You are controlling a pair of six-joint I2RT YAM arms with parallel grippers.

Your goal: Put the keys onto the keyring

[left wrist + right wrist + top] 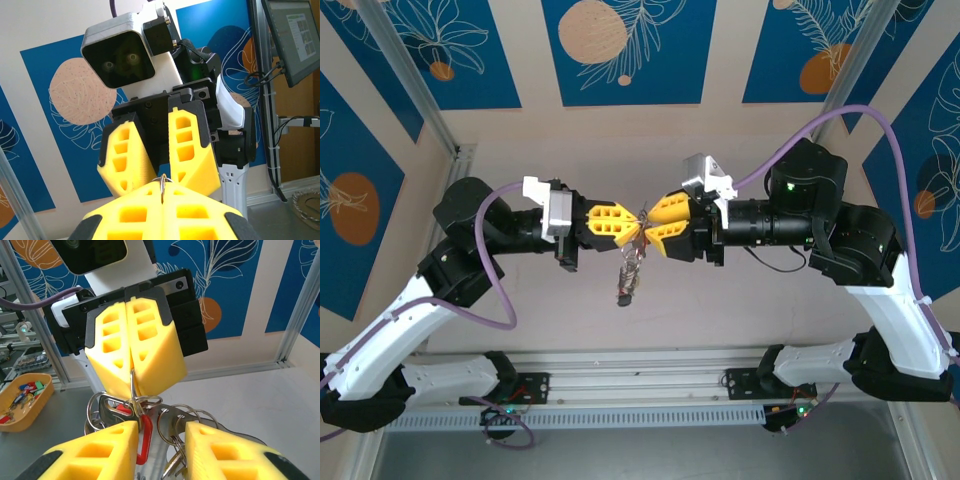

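My left gripper [632,224] is shut on the keyring [133,384], a thin grey metal loop seen edge-on between its yellow fingers [150,357]. From the ring hangs a bunch of keys [629,277] on smaller split rings, held above the table. One key has a red head [145,441]; the others look silvery [172,460]. My right gripper [161,432] is open, tip to tip with the left one, its fingers on either side of the bunch just under the ring. In the left wrist view the keyring [162,184] pokes up from the left gripper [162,194], facing the open right gripper [163,175].
An orange tray [35,401] holding several loose coloured keys sits on the table at the left of the right wrist view. A monitor [295,35] stands beyond the table's edge, and a round woven basket sits on the grey surface. Aluminium frame posts [410,80] line the back corners.
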